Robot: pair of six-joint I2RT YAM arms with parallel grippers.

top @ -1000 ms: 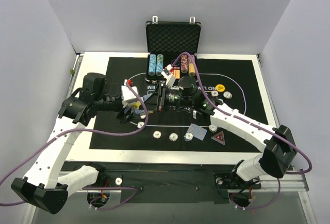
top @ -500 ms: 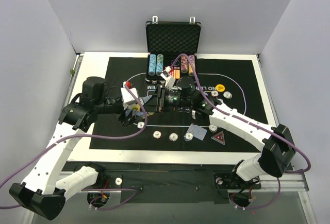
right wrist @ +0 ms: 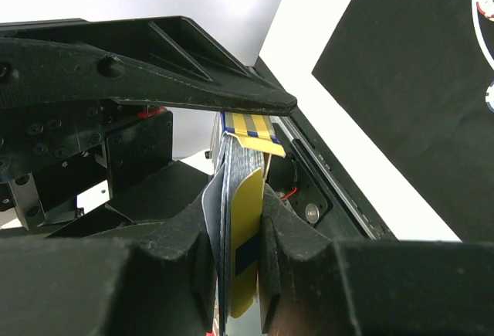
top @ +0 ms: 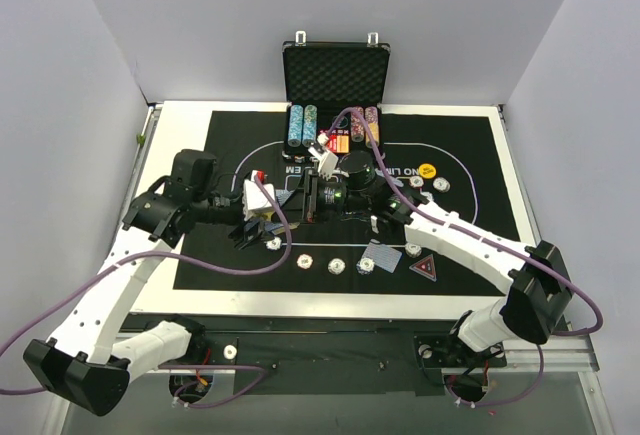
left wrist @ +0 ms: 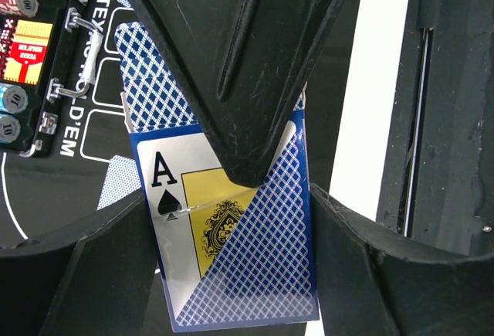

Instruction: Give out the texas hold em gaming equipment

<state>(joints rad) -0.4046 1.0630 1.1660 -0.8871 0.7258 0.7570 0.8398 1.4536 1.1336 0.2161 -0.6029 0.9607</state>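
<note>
Left hand (left wrist: 230, 220): black fingers stand either side of the blue-patterned boxed card deck (left wrist: 239, 274), gripping it by its edges to take it over from the right hand. Deck: held between both hands above the black printed mat (top: 215, 255) on the counter, its face marked "A" over a spade. Right hand (right wrist: 235, 212): clamped on the deck's faces, likely steadying it. Mat lettering reads "D'EM". Further right on the mat: striped poker chips (top: 303, 262), a face-down card (top: 381, 253), a black-red triangular marker (top: 424, 267) and a round yellow disc (top: 427, 169).
</note>
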